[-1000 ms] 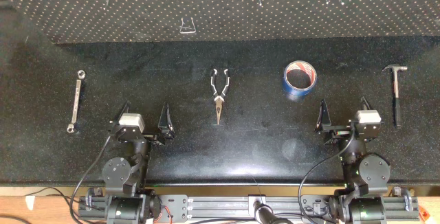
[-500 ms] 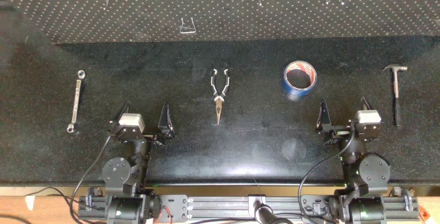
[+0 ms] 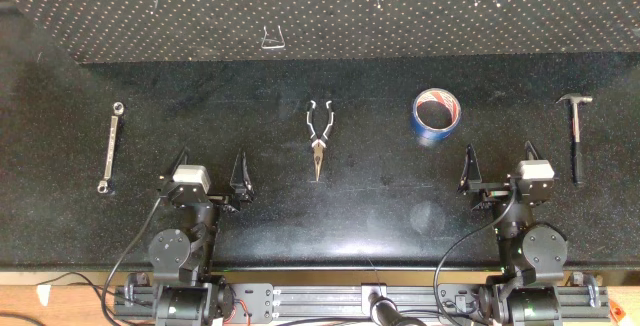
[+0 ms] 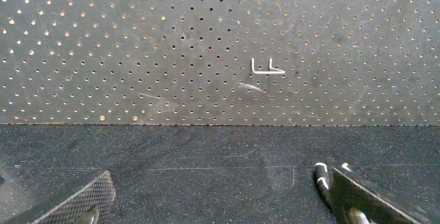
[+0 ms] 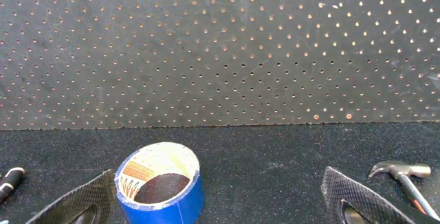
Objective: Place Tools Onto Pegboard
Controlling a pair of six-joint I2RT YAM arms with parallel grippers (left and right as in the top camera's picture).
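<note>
We see the left hand [image 3: 210, 169] and right hand [image 3: 498, 166] wide open, empty; pliers [image 3: 319, 136] lie flat on the bench [image 3: 380, 211].

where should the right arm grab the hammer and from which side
Probably the hammer at mid-handle, from straight above, with the right tool closing across the shaft: it lies flat, head toward the pegboard, slim handle bare on both sides.

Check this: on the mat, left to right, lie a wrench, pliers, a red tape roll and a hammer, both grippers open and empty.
The tape roll is blue, not red; the top view shows it. The rest holds: wrench, pliers and hammer on the mat, left gripper and right gripper open and empty.
</note>
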